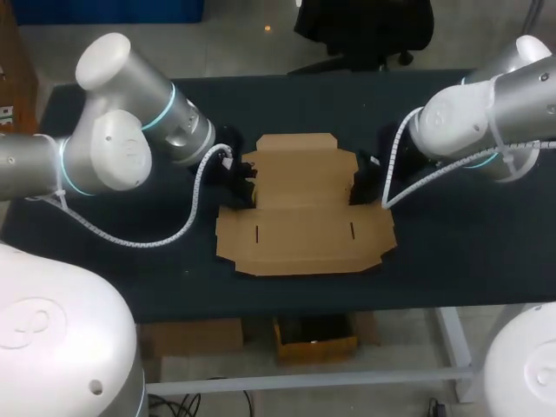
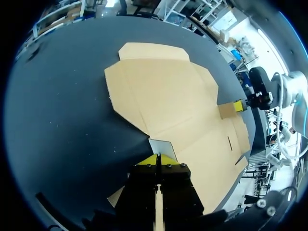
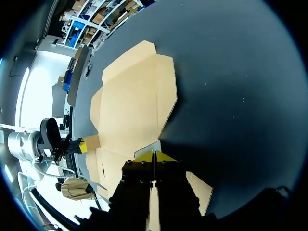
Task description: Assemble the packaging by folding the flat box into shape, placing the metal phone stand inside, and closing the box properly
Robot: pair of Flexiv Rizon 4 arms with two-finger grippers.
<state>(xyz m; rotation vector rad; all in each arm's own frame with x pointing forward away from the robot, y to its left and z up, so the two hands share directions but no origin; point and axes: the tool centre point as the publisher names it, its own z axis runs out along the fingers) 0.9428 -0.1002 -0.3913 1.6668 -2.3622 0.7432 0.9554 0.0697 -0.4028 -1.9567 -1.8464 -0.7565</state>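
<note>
Two claws on one flat box [image 1: 304, 213] — spread open near the middle of the dark bench [image 1: 452, 261]. Lies with its narrower tabbed panel toward the far edge and its wider panel, cut with two short slits, toward the near edge. Sits flat against the bench over almost all of its area.

At the box's left edge, the left claw [image 2: 159, 159], low over the bench, yellow tips drawn together and clamped on the left side flap [image 2: 161, 147]. Flap lifted upright off the bench, right at the tips.

At the opposite edge, the right claw [image 3: 154, 156] — tips likewise pressed together, pinching the right side flap [image 2: 226, 110]. Stands raised too, seen from across the cardboard as a small brown tab against a yellow tip.

Left arm [image 1: 113, 139] in from the left side, right arm [image 1: 486, 113] from the right, facing each other across the box, each trailing a white coiled cable [image 1: 174, 234] down to its claw.
</note>
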